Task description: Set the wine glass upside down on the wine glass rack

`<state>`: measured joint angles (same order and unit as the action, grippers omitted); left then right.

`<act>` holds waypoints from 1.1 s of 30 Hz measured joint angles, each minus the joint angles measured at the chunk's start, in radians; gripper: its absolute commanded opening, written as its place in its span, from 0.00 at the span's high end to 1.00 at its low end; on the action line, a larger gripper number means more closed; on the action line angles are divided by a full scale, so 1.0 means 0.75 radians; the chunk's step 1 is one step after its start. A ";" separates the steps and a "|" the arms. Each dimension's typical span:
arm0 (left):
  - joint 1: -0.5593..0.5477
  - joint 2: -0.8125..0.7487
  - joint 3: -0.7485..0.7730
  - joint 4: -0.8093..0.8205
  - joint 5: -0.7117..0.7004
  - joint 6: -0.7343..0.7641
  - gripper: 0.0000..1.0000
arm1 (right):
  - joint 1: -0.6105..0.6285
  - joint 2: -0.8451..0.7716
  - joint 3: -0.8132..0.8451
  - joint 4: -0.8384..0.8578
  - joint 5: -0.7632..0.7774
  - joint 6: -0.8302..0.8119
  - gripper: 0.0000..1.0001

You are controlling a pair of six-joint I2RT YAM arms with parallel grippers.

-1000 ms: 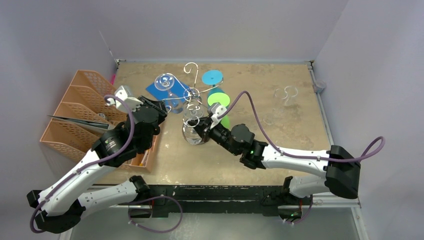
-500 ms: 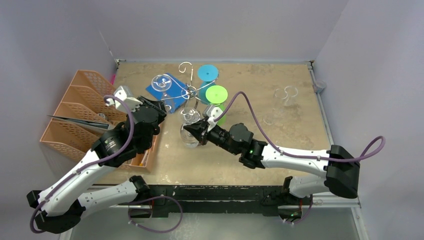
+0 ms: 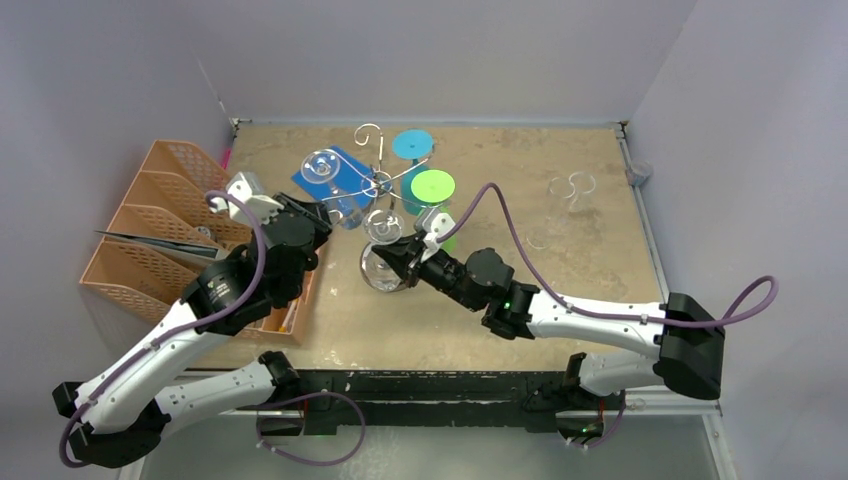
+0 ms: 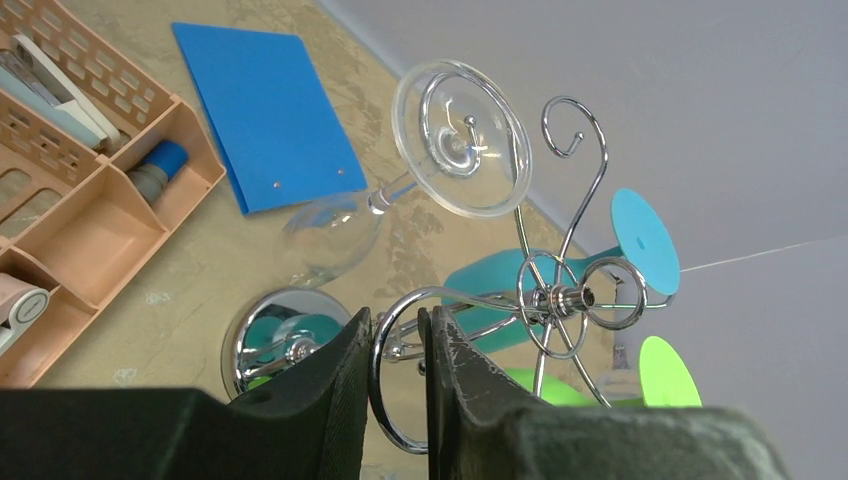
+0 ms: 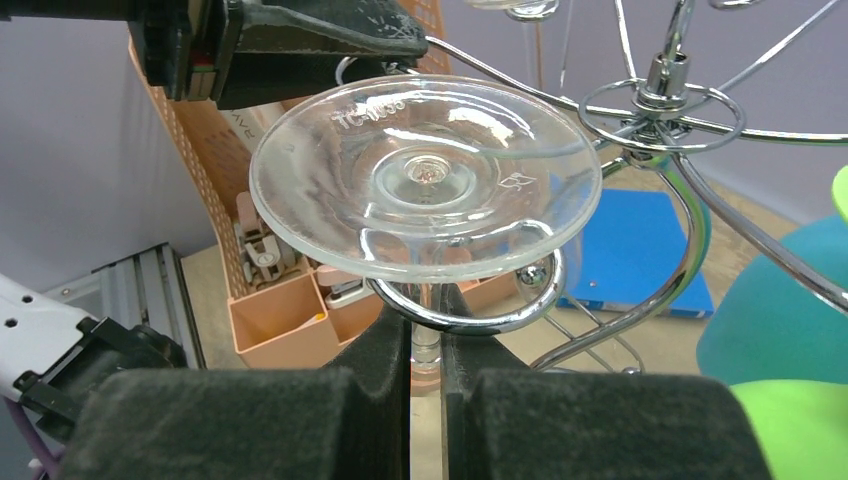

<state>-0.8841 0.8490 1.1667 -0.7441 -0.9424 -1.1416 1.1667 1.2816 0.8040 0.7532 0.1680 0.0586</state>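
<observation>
The chrome wine glass rack [image 3: 380, 183] stands at mid-table, its hub [image 4: 555, 297] and round base [image 4: 262, 335] in the left wrist view. My left gripper [image 3: 322, 216] is shut on one scroll-ended arm [image 4: 385, 385] of the rack. My right gripper [image 3: 402, 256] is shut on the stem [image 5: 426, 345] of a clear wine glass [image 3: 381, 268], held upside down, foot [image 5: 425, 175] on top. The stem sits inside a scroll ring [image 5: 480, 318] of the rack and the foot lies just above that ring.
Another clear glass [image 4: 460, 135] hangs on the rack, with a teal glass [image 3: 412, 146] and a green glass [image 3: 433, 187]. A blue folder [image 3: 330, 188] lies behind. An orange organiser [image 3: 150, 230] stands at left. Clear glasses [image 3: 570, 186] lie at right.
The rack top has shifted left with the hanging glasses. My right gripper has carried the clear glass slightly left, up to the rack arm. The left gripper has stayed on the rack.
</observation>
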 measured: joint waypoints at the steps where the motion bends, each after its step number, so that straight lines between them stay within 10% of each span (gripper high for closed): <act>1: 0.000 -0.002 0.000 -0.002 0.001 0.000 0.91 | 0.000 0.000 -0.003 0.005 0.006 0.001 1.00; 20: 0.000 -0.043 0.000 -0.038 -0.001 0.002 0.80 | 0.012 -0.036 -0.079 0.073 0.159 -0.019 1.00; 33: 0.000 -0.086 -0.012 0.059 0.093 0.183 0.55 | 0.012 -0.034 -0.079 0.040 0.208 -0.017 0.78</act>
<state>-0.8841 0.7845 1.1576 -0.6998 -0.8726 -1.0046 1.1759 1.2564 0.7448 0.7830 0.3241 0.0456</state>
